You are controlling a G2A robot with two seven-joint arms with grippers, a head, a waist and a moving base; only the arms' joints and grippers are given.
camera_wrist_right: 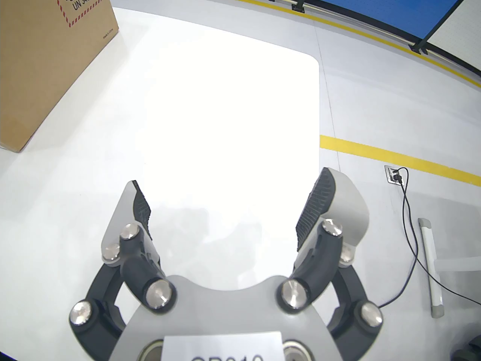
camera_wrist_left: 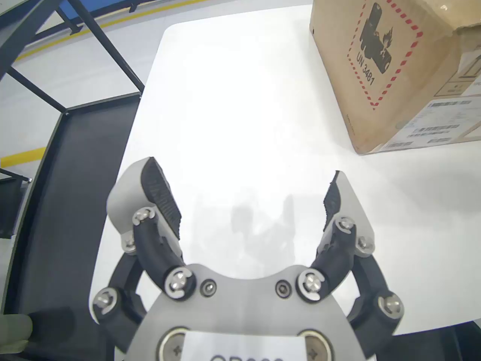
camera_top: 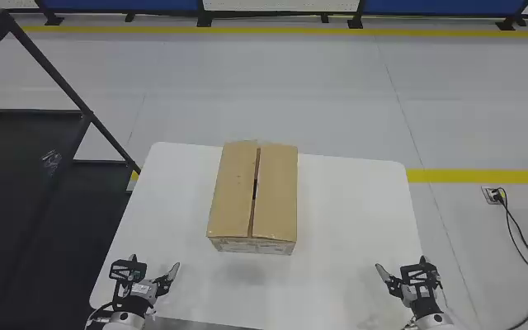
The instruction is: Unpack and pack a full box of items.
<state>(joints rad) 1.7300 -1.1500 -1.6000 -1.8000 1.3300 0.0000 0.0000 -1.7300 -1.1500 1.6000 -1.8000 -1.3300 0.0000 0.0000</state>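
a black metal rack (camera_top: 49, 190) stands just beside the white table (camera_top: 346, 214) on its left. over the table's near left corner hangs the left gripper (camera_top: 148, 269) (camera_wrist_left: 243, 169), its fingers spread wide with bare tabletop between them. the cardboard box (camera_top: 253, 196) (camera_wrist_left: 375, 58) (camera_wrist_right: 45, 46) sits at the middle of the table, well apart from both grippers, its top flaps shut along a seam running away from the robot. it bears red-bordered hazard labels on its long sides and white labels on its near end. the right gripper (camera_top: 406, 271) (camera_wrist_right: 230, 177) hangs over the near right corner, fingers likewise spread. right of the table, a yellow floor line (camera_top: 466, 175) runs to a floor socket (camera_top: 492, 195) with a black cable.
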